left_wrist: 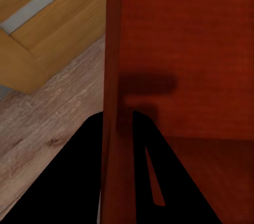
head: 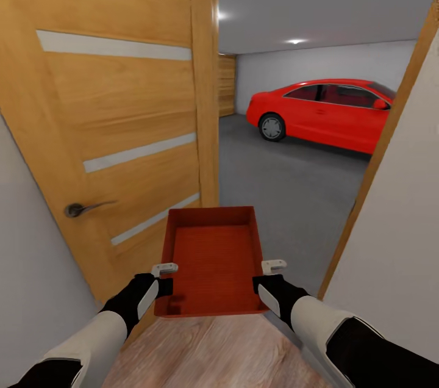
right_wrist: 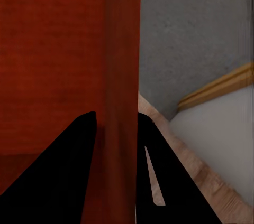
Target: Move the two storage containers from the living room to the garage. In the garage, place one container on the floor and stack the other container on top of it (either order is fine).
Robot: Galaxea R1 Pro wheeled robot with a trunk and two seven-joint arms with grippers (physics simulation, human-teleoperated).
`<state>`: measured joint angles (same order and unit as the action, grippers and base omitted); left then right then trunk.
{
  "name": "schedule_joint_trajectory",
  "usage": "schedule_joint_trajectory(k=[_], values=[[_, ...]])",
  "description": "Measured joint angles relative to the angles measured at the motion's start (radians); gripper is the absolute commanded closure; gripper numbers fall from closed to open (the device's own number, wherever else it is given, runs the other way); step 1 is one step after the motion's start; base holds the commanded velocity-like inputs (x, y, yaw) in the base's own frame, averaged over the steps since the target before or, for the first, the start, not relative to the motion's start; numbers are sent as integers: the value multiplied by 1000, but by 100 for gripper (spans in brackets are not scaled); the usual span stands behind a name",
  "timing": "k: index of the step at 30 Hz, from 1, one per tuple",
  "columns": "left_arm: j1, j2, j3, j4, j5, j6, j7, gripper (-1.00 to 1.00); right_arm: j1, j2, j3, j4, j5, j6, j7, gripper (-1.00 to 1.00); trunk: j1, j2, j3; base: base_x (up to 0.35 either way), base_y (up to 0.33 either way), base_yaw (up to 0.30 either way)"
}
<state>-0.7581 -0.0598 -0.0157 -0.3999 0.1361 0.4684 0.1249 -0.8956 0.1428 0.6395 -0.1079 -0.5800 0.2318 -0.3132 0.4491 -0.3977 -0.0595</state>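
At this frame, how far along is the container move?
One storage container is in hand, its side walls clamped by the left gripper and the right gripper, at the open wooden door. No container yet sits on the garage floor. Left: set it down, then stack the second.

head: looks down-forward through doorway | wrists: close along opposite walls of shared storage container (head: 212,266)

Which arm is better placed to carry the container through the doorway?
Neither alone: the left gripper and right gripper each clamp a side wall of the container, so both must carry it.
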Motion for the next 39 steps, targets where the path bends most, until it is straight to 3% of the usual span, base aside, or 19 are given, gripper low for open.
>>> schedule_joint_trajectory(k=[29, 39], values=[[0, 0, 1, 0, -1, 0, -1, 100, 0, 0, 0, 0, 0, 0, 0, 100, 0, 0, 0, 98, 53, -240], [0, 0, 2, -1, -3, 1, -1, 100, 0, 0, -1, 0, 2, 0, 0, 100, 0, 0, 0, 127, 141, -27]])
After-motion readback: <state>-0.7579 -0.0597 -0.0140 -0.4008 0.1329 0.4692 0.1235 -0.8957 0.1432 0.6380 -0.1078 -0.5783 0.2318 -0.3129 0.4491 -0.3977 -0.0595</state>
